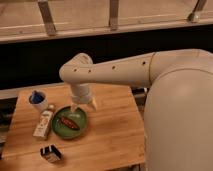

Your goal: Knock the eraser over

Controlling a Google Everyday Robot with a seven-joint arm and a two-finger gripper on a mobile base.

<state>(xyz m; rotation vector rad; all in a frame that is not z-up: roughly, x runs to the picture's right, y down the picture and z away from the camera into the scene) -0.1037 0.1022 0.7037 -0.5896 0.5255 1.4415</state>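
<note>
The eraser (51, 153) is a small black block with a pale side, near the front left edge of the wooden table (115, 135). My gripper (83, 107) hangs from the white arm over the far right rim of the green plate (70, 122), well behind and to the right of the eraser, not touching it. Its two pale fingers (93, 105) point down and stand apart with nothing between them.
The green plate holds a reddish-brown food item (68, 122). A whitish labelled bottle (44, 124) lies left of the plate. A white cup with a blue item in it stands at the back left. My large white body (180, 120) fills the right side.
</note>
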